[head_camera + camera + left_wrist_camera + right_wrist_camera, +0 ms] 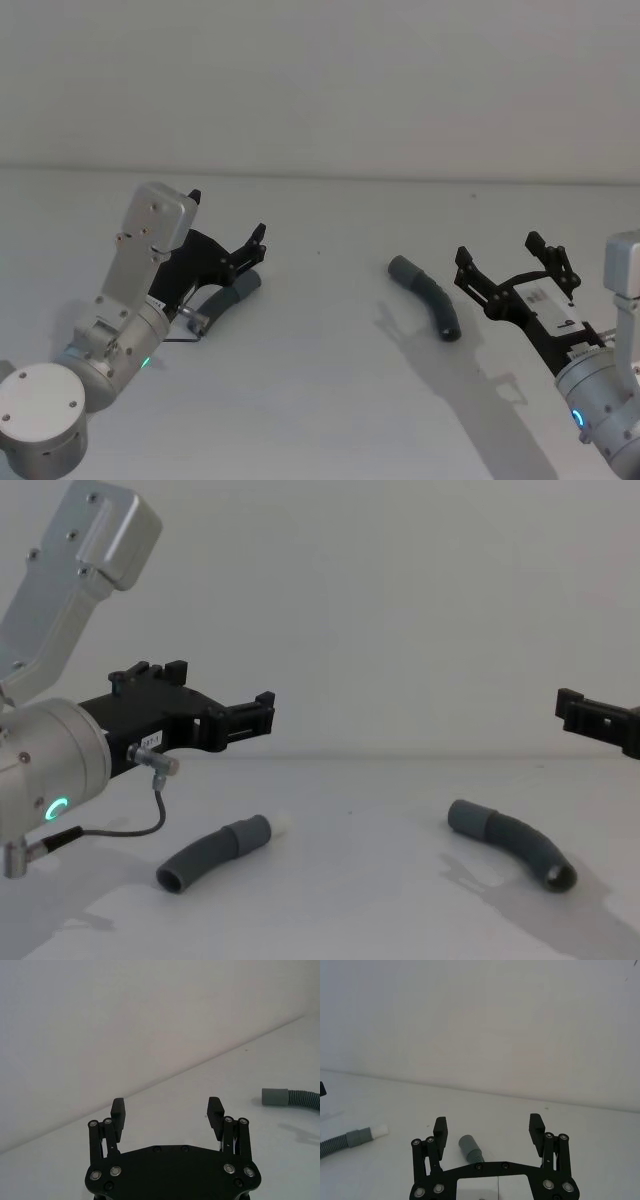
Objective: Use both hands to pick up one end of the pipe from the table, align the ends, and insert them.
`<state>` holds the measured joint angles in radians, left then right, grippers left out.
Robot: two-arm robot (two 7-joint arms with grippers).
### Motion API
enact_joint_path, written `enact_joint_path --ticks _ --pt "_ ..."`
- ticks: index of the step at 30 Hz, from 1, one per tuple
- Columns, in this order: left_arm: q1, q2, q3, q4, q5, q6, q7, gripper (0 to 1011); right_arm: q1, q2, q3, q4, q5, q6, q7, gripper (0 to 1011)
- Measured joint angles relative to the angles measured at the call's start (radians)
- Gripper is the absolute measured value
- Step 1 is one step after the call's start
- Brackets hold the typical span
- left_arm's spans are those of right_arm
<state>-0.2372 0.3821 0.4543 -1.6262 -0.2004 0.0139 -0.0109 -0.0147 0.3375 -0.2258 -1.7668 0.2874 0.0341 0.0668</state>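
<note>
The left gripper (226,215) hangs above the table (320,400) with its toothed jaws spread wide and nothing between them. Its arm carries a green ring light (58,806), and a thin cable (135,829) loops down beneath it. Right under this gripper, a little back from its fingertips (118,1110), the white-tipped hose piece (215,852) lies flat on the table. Its white tip (283,825) points the same way as the fingers, and its plain dark end lies back toward the arm. In the head view the gripper's body covers part of this piece. Gripper and hose do not touch.

Well ahead of the left gripper, off to the side of its right finger, the cuffed hose piece (428,297) rests on the table. It is curved, and its smooth grey cuff (404,268) is turned toward the left gripper. Its open dark end is the part nearest the right gripper (505,252).

The right gripper is also raised off the table, jaws wide apart and empty. The cuffed piece lies below and in front of it. In the right wrist view the cuff shows between the fingers, close beside one of them and lower down on the table, with no contact. From this gripper the white-tipped piece is well apart, far off to the side beyond the cuffed piece. The two hose pieces are well apart, with bare table between them.
</note>
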Motion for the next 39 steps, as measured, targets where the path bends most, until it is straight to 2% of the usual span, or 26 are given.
enact_joint_path --ticks 39 --pt "0.000 0.000 0.000 0.000 0.000 0.000 0.000 1000 0.000 0.000 0.000 0.000 0.000 0.000 0.000 1001"
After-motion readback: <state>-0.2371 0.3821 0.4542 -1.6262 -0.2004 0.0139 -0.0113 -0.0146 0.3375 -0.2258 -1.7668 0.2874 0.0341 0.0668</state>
